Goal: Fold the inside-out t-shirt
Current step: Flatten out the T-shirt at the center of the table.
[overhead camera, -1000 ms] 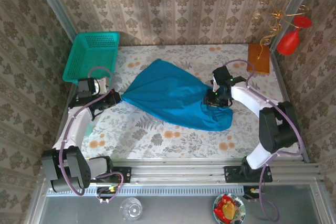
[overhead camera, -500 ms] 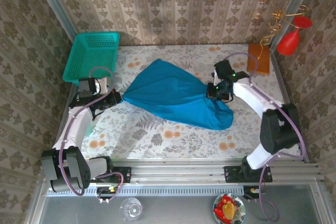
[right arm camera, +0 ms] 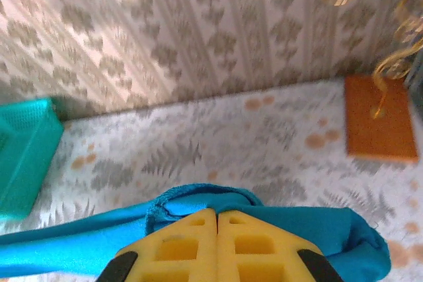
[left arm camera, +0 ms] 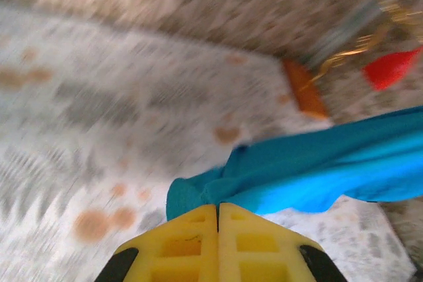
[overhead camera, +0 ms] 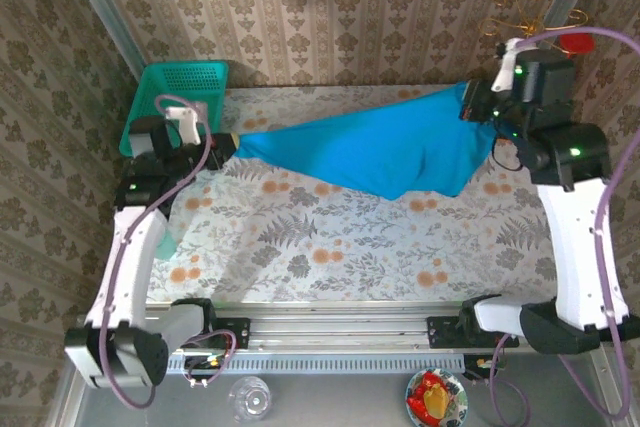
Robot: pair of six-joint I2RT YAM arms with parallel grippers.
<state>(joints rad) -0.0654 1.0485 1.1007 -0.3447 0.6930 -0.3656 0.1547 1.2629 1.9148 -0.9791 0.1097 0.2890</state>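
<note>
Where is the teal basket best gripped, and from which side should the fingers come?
Take the basket by its top rim, on the far or the right wall, coming straight down from above, one finger inside and one outside. It stands open side up, its mesh walls look thin enough to pinch, and the whole body seems too wide to span.
</note>
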